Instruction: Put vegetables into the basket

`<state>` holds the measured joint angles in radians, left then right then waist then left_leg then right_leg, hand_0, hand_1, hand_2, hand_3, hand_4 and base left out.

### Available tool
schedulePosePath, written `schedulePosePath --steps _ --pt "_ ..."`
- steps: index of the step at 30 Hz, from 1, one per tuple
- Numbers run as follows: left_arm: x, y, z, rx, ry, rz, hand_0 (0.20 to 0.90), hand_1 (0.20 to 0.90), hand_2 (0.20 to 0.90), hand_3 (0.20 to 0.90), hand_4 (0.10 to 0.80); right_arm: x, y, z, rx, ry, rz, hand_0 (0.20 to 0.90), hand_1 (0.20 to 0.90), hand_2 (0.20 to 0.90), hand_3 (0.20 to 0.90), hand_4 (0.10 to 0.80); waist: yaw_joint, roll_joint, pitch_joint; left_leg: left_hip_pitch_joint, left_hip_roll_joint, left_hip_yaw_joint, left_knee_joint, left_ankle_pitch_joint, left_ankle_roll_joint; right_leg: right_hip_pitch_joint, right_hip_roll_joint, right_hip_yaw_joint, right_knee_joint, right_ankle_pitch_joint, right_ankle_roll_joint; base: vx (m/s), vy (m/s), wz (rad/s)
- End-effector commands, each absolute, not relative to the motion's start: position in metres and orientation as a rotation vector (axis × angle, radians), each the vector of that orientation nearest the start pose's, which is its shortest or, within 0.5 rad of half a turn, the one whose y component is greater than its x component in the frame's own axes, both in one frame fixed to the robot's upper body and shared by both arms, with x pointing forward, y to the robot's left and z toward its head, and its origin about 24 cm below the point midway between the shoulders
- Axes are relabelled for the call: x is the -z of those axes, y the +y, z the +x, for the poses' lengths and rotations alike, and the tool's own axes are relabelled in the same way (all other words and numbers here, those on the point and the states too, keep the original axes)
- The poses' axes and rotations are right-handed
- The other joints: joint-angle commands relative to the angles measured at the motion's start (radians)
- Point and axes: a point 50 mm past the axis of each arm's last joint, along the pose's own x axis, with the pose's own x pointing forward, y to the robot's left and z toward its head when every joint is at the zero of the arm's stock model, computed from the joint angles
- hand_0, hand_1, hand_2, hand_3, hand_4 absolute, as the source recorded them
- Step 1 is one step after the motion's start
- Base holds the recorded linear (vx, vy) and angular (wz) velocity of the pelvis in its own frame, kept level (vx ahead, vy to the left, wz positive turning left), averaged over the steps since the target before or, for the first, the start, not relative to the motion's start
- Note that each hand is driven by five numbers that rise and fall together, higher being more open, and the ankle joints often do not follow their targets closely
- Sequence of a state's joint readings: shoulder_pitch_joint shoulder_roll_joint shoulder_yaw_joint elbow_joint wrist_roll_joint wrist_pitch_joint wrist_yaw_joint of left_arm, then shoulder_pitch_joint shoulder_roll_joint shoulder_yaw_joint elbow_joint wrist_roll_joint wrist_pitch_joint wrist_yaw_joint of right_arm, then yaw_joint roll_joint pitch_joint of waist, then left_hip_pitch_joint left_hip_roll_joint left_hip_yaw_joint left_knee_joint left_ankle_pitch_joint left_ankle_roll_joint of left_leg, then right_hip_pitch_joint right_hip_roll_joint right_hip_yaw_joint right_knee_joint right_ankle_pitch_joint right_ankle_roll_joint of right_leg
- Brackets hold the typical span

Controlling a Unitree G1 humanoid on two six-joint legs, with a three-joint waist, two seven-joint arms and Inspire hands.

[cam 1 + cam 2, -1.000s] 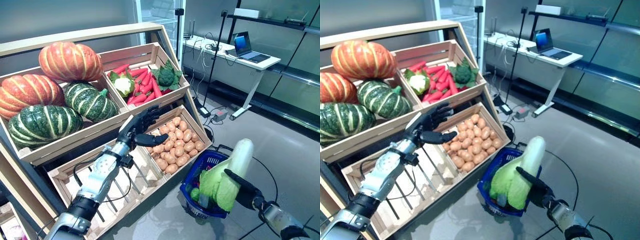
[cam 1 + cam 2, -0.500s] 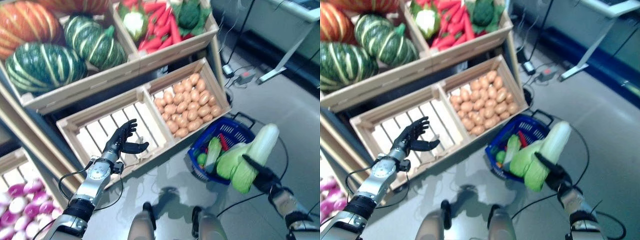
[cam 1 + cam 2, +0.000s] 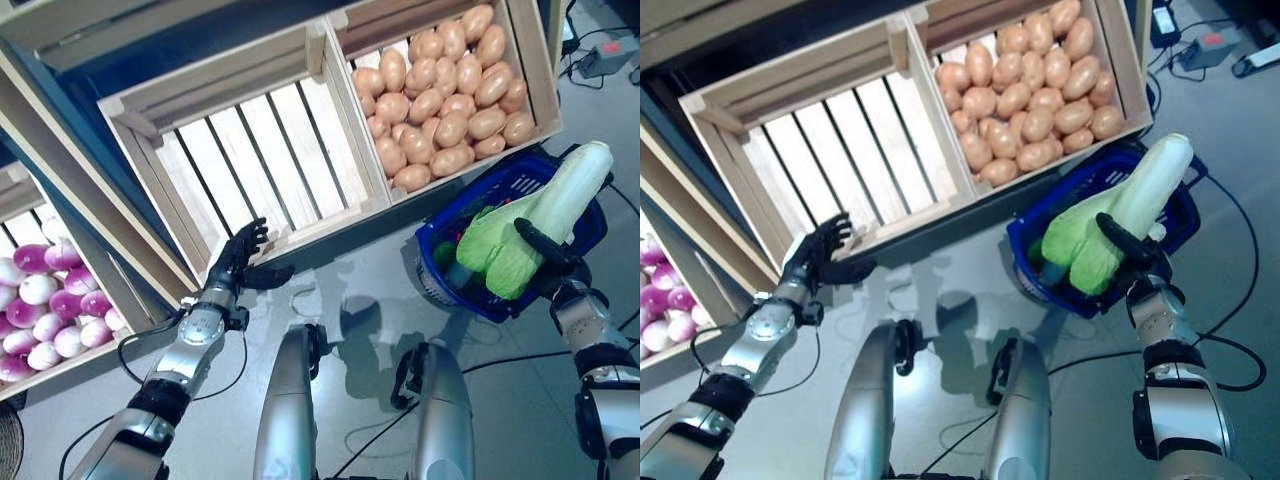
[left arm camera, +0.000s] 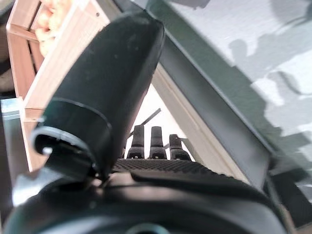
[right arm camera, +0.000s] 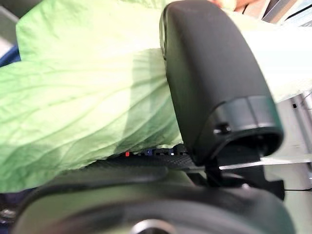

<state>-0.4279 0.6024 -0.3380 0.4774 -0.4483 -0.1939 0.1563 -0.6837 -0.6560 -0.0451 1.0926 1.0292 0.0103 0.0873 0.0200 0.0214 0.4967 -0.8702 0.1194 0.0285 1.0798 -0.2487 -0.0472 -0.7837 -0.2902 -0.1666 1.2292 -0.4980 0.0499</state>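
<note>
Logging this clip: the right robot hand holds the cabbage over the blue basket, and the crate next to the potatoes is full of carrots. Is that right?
Not quite. The crate next to the potatoes is empty, as the left eye view shows. The rest stands: the right robot hand holds the cabbage over the blue basket.

Crates (image 3: 250, 130) are showing pale, unfinished slatted wood. Basket (image 3: 455, 290) is appearing as glossy blue plastic. Cabbage (image 5: 87, 107) leaves are looking matt and veined. Floor (image 3: 350, 300) is reflecting faintly.
</note>
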Motion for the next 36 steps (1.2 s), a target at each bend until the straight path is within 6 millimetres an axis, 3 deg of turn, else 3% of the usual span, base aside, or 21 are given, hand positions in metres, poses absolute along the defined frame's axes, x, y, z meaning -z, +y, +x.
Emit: schedulePosePath --steps 1,7,16,22,30,34,36 --pt "-0.14 0.212 0.338 0.014 -0.351 0.173 0.9 0.9 0.9 0.9 0.8 -0.141 -0.387 0.327 0.533 -0.126 0.435 0.9 0.9 0.9 0.9 0.8 -0.01 0.015 -0.049 0.013 -0.021 0.069 0.176 -0.224 0.083 -0.043 0.034 -0.027 -0.012 0.088 -0.091 -0.118 -0.03 0.05" --pt "-0.15 0.214 0.336 0.016 -0.396 0.17 0.9 0.9 0.9 0.9 0.8 -0.158 -0.39 0.329 0.563 -0.202 0.429 0.9 0.9 0.9 0.9 0.8 -0.01 0.026 -0.05 -0.047 -0.028 0.065 0.211 -0.225 0.088 -0.108 0.046 -0.013 0.035 0.082 -0.088 -0.073 -0.016 0.02" --pt "-0.155 0.207 0.332 0.069 -0.411 0.143 0.9 0.9 0.9 0.9 0.8 -0.154 -0.391 0.324 0.587 -0.26 0.458 0.9 0.9 0.9 0.9 0.8 -0.013 0.028 -0.062 -0.024 -0.041 0.065 0.198 -0.23 0.08 -0.092 0.054 -0.002 0.011 0.098 -0.074 0.003 0.009 -0.01" --pt "-0.152 0.205 0.329 0.076 -0.406 0.152 0.9 0.9 0.9 0.9 0.8 -0.144 -0.393 0.321 0.583 -0.209 0.472 0.9 0.9 0.9 0.9 0.8 -0.011 0.021 -0.08 0.04 -0.028 0.075 0.14 -0.217 0.077 -0.033 0.052 -0.008 -0.051 0.12 -0.07 0.043 0.02 -0.01" --pt "-0.146 0.212 0.328 0.079 -0.364 0.148 0.9 0.9 0.9 0.9 0.8 -0.108 -0.391 0.311 0.589 -0.091 0.5 0.9 0.9 0.9 0.9 0.8 -0.008 -0.008 -0.135 0.247 -0.004 0.084 -0.092 -0.165 0.065 0.175 0.061 -0.005 -0.24 0.158 -0.057 0.07 -0.005 0.01" --pt "-0.134 0.213 0.323 0.093 -0.349 0.134 0.9 0.9 0.9 0.9 0.8 -0.078 -0.381 0.304 0.586 0.002 0.484 0.9 0.9 0.9 0.9 0.8 -0.002 -0.026 -0.18 0.363 -0.002 0.092 -0.267 -0.09 0.068 0.302 0.074 -0.02 -0.395 0.208 -0.062 0.076 -0.013 0.06" --pt "-0.127 0.213 0.32 0.096 -0.332 0.127 0.9 0.9 0.9 0.9 0.8 -0.056 -0.365 0.301 0.547 0.064 0.453 0.9 0.9 0.9 0.9 0.8 0.002 -0.033 -0.212 0.44 -0.005 0.096 -0.375 -0.046 0.063 0.385 0.091 -0.027 -0.5 0.239 -0.057 0.166 -0.012 0.04"
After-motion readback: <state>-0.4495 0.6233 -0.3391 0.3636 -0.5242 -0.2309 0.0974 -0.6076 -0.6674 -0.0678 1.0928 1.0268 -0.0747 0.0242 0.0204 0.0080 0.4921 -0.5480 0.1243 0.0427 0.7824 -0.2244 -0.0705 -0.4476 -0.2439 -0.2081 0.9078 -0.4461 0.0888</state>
